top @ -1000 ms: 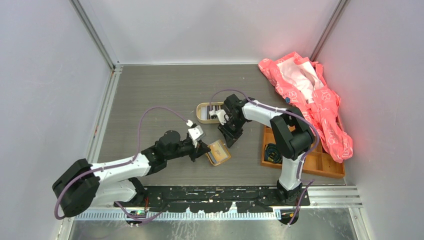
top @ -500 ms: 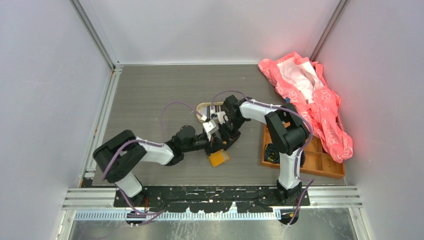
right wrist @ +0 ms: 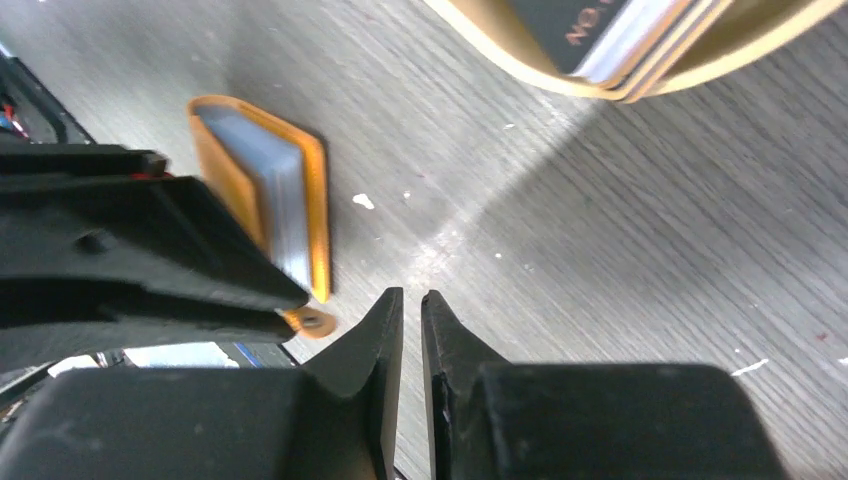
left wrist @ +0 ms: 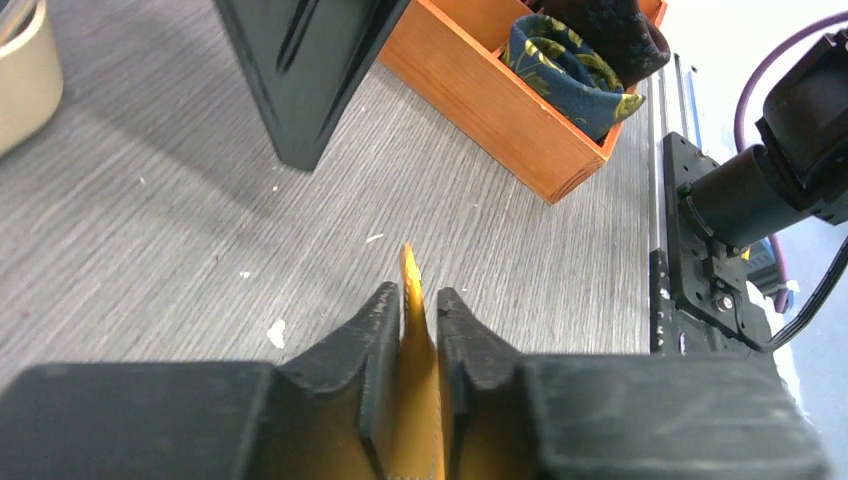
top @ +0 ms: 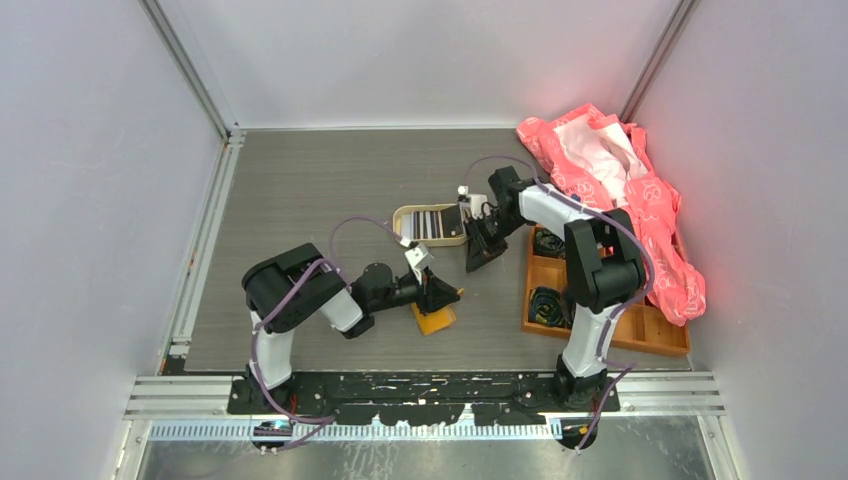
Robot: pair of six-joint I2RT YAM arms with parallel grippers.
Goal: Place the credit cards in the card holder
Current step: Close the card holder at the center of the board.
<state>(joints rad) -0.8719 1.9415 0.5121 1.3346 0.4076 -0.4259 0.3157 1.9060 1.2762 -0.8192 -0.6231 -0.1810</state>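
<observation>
The orange card holder (top: 436, 319) lies on the table at the middle front. My left gripper (top: 441, 296) is shut on one of its orange flaps (left wrist: 409, 285). In the right wrist view the holder (right wrist: 318, 200) stands partly open, pale blue inside, with its round snap stud (right wrist: 315, 322) low beside my left fingers (right wrist: 150, 255). The credit cards (top: 433, 223) lie stacked in the oval beige tin (top: 405, 213); their edges show in the right wrist view (right wrist: 615, 40). My right gripper (top: 478, 254) is shut and empty, above the table between tin and holder (right wrist: 412, 296).
An orange wooden compartment tray (top: 640, 338) with dark rolled items stands at the right, and also shows in the left wrist view (left wrist: 480, 90). A pink cloth (top: 625, 190) lies at the back right. The black rail (left wrist: 710, 270) runs along the near edge.
My right gripper has drawn back from the card holder, up and to the right past the tin. My left arm has folded in closer, still holding the holder.
</observation>
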